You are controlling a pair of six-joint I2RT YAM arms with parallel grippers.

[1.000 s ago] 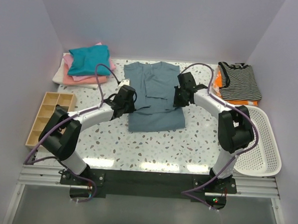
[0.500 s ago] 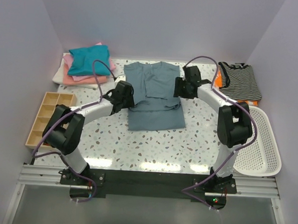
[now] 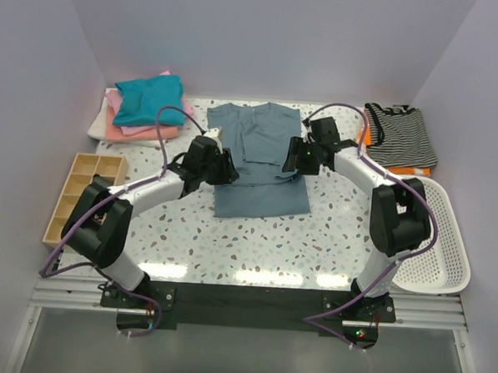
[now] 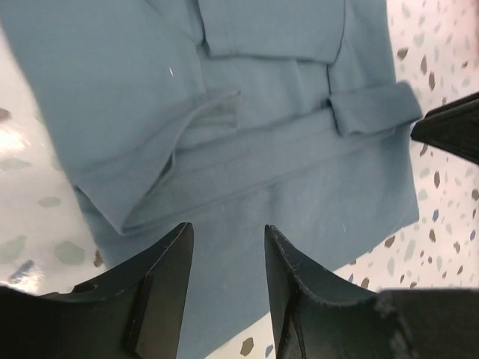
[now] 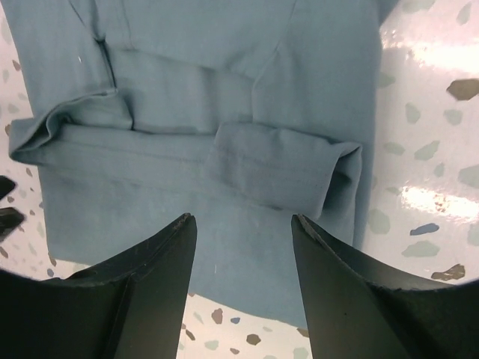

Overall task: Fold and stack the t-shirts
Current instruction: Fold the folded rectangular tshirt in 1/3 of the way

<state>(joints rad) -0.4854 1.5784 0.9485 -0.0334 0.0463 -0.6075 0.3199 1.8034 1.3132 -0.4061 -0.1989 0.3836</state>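
Observation:
The slate-blue t-shirt (image 3: 259,183) lies flat mid-table, both sleeves folded inward across its body (image 4: 262,127) (image 5: 224,112). My left gripper (image 3: 226,167) (image 4: 228,226) hovers open over the shirt's left edge, nothing between its fingers. Over the right edge, my right gripper (image 3: 293,159) (image 5: 244,218) is also open and empty. A folded teal t-shirt (image 3: 149,98) tops a stack at the back left, with a pink t-shirt (image 3: 139,131) and a white t-shirt (image 3: 97,127) under it.
A striped garment (image 3: 402,134) lies on orange cloth at the back right. A white mesh basket (image 3: 443,247) stands at the right edge, and a wooden compartment tray (image 3: 80,194) at the left edge. Walls close in on three sides.
Both grippers went from shut to open and let go of the slate-blue shirt. They drew back, then came in again over the shirt's side edges.

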